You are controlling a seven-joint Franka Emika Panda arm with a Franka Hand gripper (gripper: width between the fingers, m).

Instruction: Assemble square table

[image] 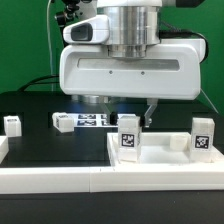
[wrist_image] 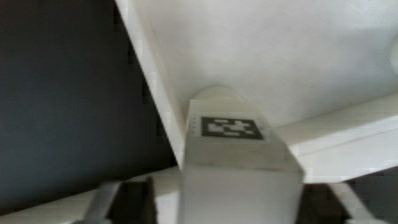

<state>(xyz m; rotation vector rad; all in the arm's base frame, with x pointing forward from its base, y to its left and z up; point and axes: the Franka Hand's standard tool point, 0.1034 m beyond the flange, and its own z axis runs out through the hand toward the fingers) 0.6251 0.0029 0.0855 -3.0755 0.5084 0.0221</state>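
Evidently the step in hand is seating a leg on the tabletop (image: pixel 170 165), the white rimmed tray lying at the near edge of the table (image: pixel 35 105), toward its corner on the exterior view's right. The corner leg (wrist_image: pixel 231 150) stands upright at the tabletop's near corner on the exterior view's left, plain end up. The gripper (wrist_image: pixel 228 207) hangs over it with its jaws apart, and the fingers (wrist_image: pixel 103 203) stand close on either side of the leg, but nothing is clamped. To do this well, I judge the jaws should close squarely on the leg's flat sides, and any turning should keep the leg plumb over its seat. A skewed grip would likely bind it or nudge the tray. Counted: one tabletop; one white border bar (image: pixel 50 178) along the table's near edge, others unclear; one marker board (image: pixel 95 121) toward the far edge; four legs. These are the corner leg, a second standing leg (image: pixel 203 138) at the tabletop's other near corner, a lying leg (image: pixel 63 121) just beside the marker board, and a lone leg (image: pixel 12 124) lying near the edge on the exterior view's left.
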